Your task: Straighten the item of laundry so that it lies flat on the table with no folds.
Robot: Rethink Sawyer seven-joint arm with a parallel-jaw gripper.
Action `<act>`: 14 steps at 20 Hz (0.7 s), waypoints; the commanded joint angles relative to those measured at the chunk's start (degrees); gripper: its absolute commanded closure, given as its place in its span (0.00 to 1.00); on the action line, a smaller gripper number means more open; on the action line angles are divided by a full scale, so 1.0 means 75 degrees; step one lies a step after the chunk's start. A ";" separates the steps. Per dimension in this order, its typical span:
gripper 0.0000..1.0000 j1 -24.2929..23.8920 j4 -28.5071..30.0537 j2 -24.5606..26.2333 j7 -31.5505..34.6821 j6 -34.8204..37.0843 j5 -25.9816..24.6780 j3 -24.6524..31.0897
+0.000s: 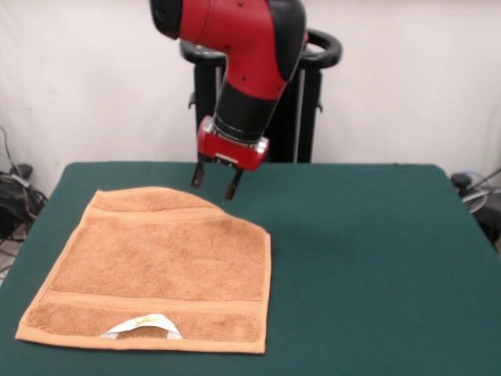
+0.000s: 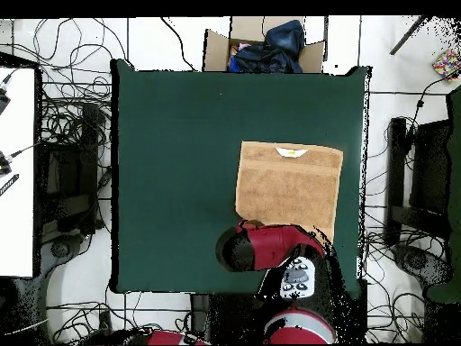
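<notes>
Orange-tan terry cloth, the item of laundry [image 1: 156, 270], covers the left part of the dark green desk [image 1: 368, 258] in the front view, reaching close to the near edge. A flat woven band crosses it near that edge, and a small white tag [image 1: 143, 324] sits at the near hem. Its far right corner looks turned in or folded under, giving a slanted edge there; the rest lies flat. From overhead the item of laundry [image 2: 289, 187] lies on the right part of the desk [image 2: 171, 171], the tag [image 2: 291, 152] on the edge away from the robot.

Just beyond the slanted far edge, the end effector [image 1: 215, 182] hangs above the desk, its two dark fingers [image 1: 198, 174] spread apart and holding nothing, with clear space between them and the cloth.

Overhead, the red arm [image 2: 270, 247] covers the towel's near edge and the end effector itself cannot be made out.

The arm [image 1: 250, 55] comes down from the top of the front view, slanting down and to the left, its red wrist just above the fingers.
</notes>
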 commanded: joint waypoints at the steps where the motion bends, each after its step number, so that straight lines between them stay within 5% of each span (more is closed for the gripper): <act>1: 0.00 -0.0077 -0.0905 0.1000 -0.0272 -0.0481 -0.0590 0.1190; 14: 0.00 0.0445 -0.2120 0.2457 0.0686 -0.1816 -0.0774 0.0410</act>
